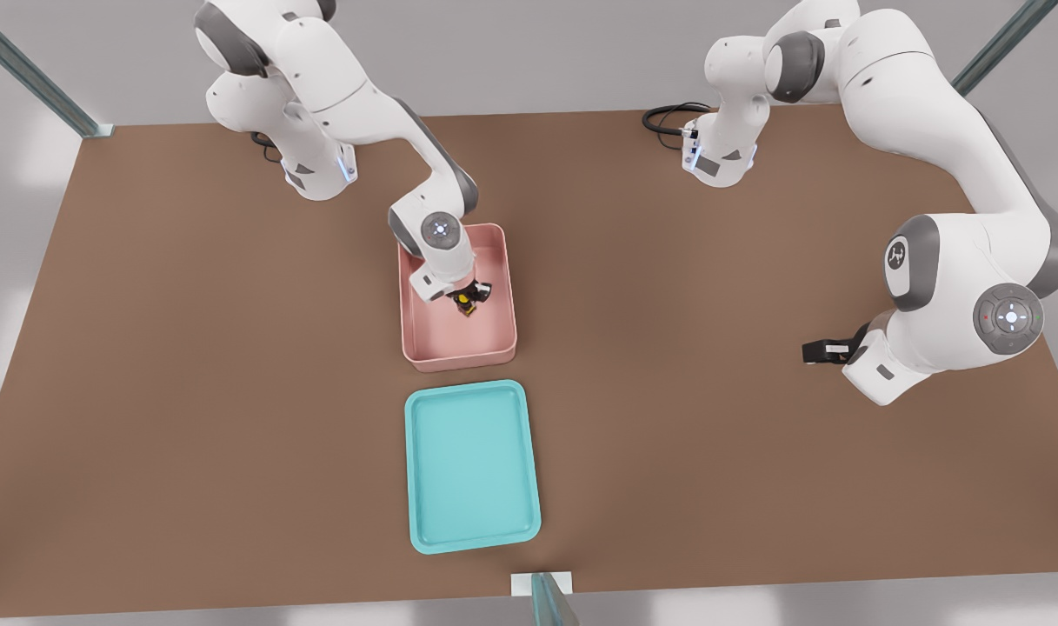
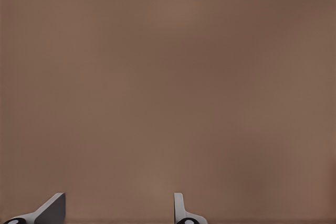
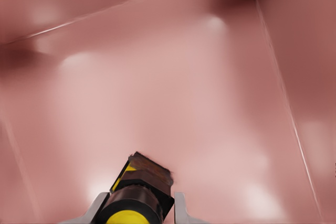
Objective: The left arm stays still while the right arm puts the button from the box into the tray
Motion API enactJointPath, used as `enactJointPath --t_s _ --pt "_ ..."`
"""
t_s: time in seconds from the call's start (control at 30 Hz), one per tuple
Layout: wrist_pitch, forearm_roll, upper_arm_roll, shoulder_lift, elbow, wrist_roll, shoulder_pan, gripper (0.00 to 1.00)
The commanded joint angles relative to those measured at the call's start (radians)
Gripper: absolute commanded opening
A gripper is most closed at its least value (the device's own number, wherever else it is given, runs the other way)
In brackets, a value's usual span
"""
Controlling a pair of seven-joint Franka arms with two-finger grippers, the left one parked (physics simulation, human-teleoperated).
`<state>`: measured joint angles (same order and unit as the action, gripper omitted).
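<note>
While the working arm reaches down into the pink bin, we note these facts:

Gripper: we see the gripper (image 1: pixel 468 298) inside the box (image 1: pixel 502 287), low between its walls, in the half of the box that is farther from the tray. Its hand points downward.

Fingers: in the right wrist view the two pale fingertips (image 3: pixel 181 208) stand narrow, one on each side of the dark base of the button (image 3: pixel 137 200), and they press against it. We judge that they hold the button.

Button: we see its yellow cap and dark stubby base between the fingers, also in the front view (image 1: pixel 465 302). It is over the floor of the box; we cannot tell if it touches the floor or is a little above it.

Box: pale pink, with rounded corners and raised walls, it stands near the middle of the table (image 1: pixel 189 348). In the right wrist view its floor and walls (image 3: pixel 173 77) fill almost the whole picture.

Tray: the teal tray (image 1: pixel 417 487) lies just beside the box, on the side nearer to the camera, with a narrow strip of brown table between them. We see nothing on it.

Table: brown and flat, it carries both containers.
</note>
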<state>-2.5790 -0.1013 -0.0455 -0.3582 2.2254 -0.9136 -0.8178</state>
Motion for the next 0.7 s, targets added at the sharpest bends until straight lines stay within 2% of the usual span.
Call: enactJointPath --t_s 0.0,0.13,0.23,0.3,0.37,0.53,0.67 --pt "0.042 0.006 -0.001 0.03 -0.003 -0.071 0.002 0.44" --pt "0.172 0.006 -0.014 0.136 -0.047 -0.067 0.026 0.44" --pt "0.349 0.009 -0.027 0.165 -0.2 -0.054 0.091 0.44" --pt "0.445 0.018 -0.025 0.134 -0.345 -0.053 0.147 0.45" --pt "0.477 0.022 -0.025 0.053 -0.484 -0.054 0.201 0.45" --pt "0.593 0.018 -0.019 -0.295 -0.932 -0.054 0.293 0.45" --pt "0.605 0.017 -0.027 -0.495 -1.156 -0.062 0.304 0.45"
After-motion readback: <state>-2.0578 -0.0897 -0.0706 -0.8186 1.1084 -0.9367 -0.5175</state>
